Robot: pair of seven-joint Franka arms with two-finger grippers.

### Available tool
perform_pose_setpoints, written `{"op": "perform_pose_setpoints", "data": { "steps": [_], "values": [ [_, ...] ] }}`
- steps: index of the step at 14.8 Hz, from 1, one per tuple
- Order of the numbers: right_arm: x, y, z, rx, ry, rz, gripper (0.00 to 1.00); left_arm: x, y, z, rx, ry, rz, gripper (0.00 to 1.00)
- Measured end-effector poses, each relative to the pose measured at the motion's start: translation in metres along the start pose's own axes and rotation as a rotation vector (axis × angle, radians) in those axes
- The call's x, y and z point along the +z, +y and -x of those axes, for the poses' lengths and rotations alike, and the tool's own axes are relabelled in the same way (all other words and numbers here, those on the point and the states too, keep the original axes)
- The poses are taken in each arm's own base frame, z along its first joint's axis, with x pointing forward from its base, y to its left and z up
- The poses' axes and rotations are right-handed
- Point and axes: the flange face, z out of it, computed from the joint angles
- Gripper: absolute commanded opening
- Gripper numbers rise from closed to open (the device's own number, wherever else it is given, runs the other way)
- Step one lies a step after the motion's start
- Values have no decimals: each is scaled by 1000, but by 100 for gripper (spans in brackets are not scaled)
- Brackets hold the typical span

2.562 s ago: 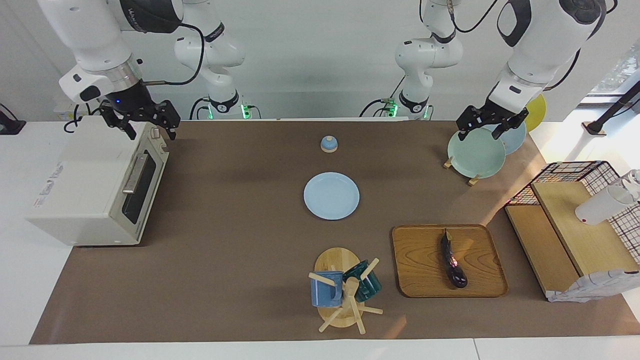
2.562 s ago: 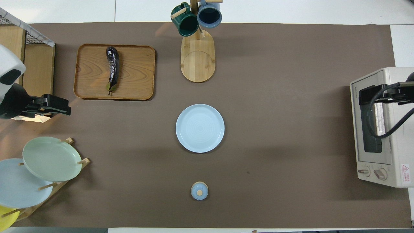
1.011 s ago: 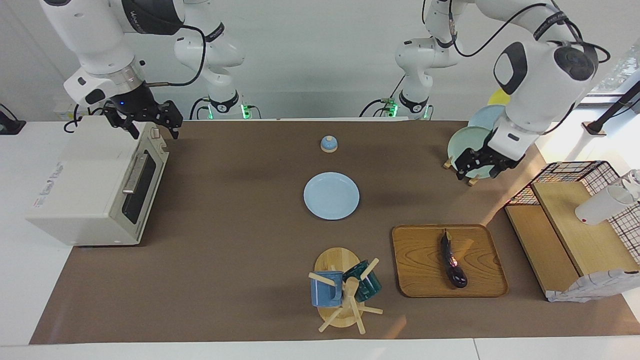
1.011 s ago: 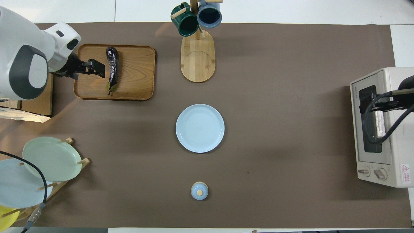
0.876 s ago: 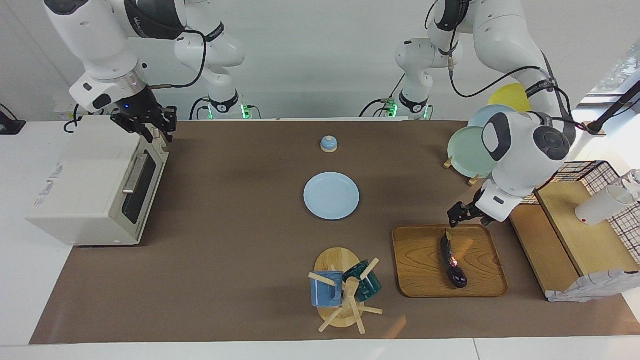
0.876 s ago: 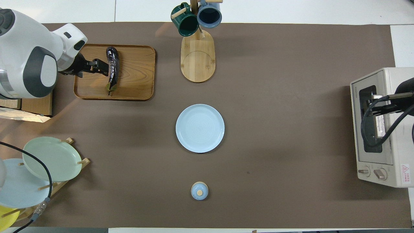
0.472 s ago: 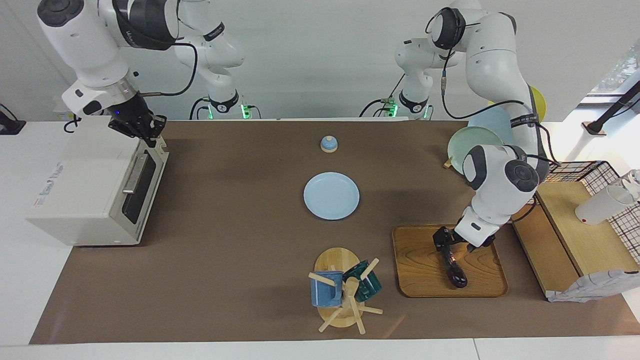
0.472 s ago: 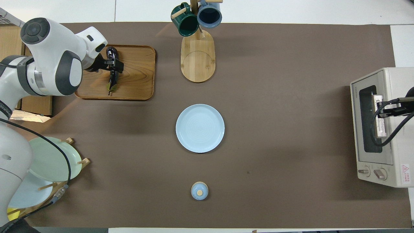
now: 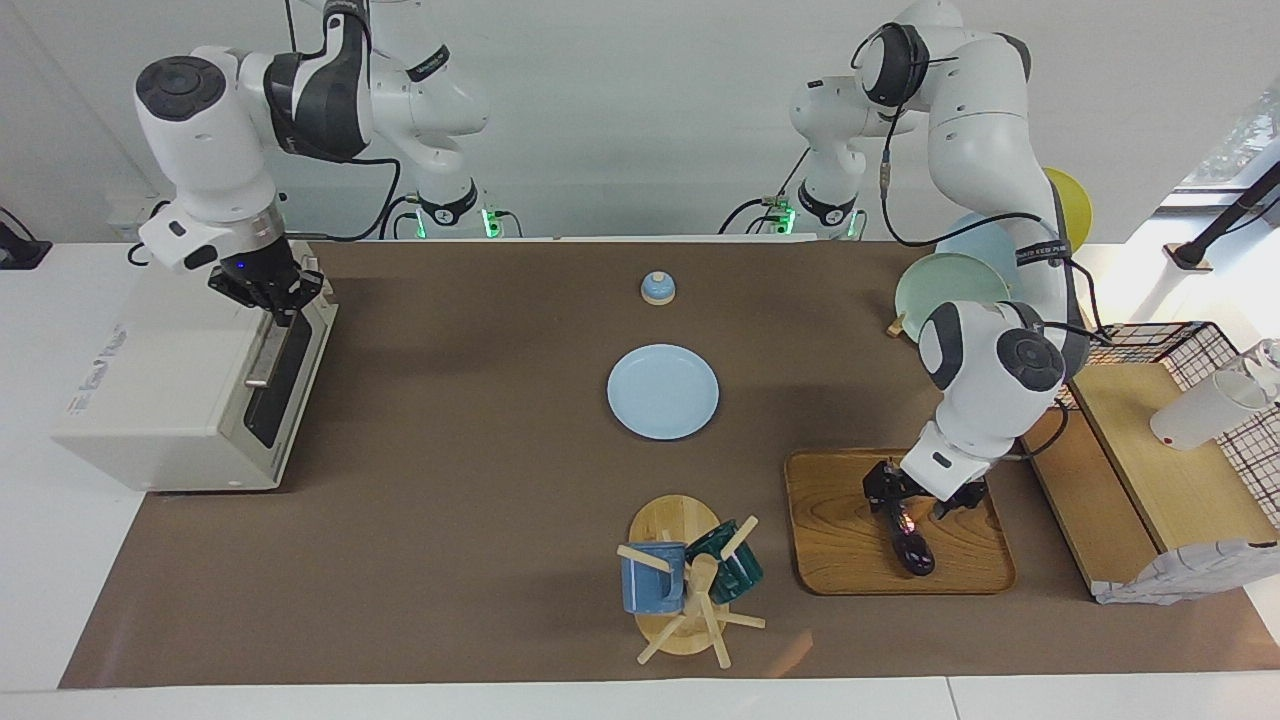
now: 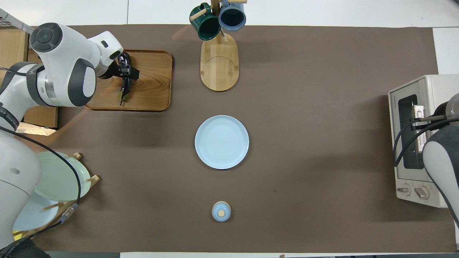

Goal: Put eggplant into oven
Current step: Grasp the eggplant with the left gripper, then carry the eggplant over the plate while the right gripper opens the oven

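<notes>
Facing view: left gripper (image 9: 907, 497) fingers spread astride slim glossy dark-purple eggplant (image 9: 909, 535); off-centre closure risks roll-out. Right gripper (image 9: 272, 296) clenched at cream-white toaster oven (image 9: 190, 375) handle

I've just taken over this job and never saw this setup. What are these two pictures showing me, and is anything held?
Two white robot arms work at one table. One picture faces them from across the table; the other looks down from above their end. The left pincer is open, straddling the eggplant, which lies on a wooden tray. The right pincer is shut at the top front edge of the oven, whose door is closed. A blue plate sits mid-table. Nothing is lifted yet.
</notes>
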Motion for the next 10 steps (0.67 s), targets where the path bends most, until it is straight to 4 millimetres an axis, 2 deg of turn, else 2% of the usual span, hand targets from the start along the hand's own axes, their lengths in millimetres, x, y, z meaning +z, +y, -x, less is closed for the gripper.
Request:
{"op": "perform_pose_setpoints", "data": {
  "steps": [1,3,6,9,10],
  "values": [
    [7,2,-1,-4,-7,16,0,4,0,2,2,4,0,99],
    [20,9,-2,4,-27,19,0,10,1,5,4,3,1,88],
    [36,13,-1,10,-40,14,0,15,2,8,7,-3,2,50],
    [43,9,0,2,-39,13,0,15,2,8,7,-6,2,0],
    [43,8,0,-1,-35,14,0,14,2,8,8,-10,2,0]
  ]
}}
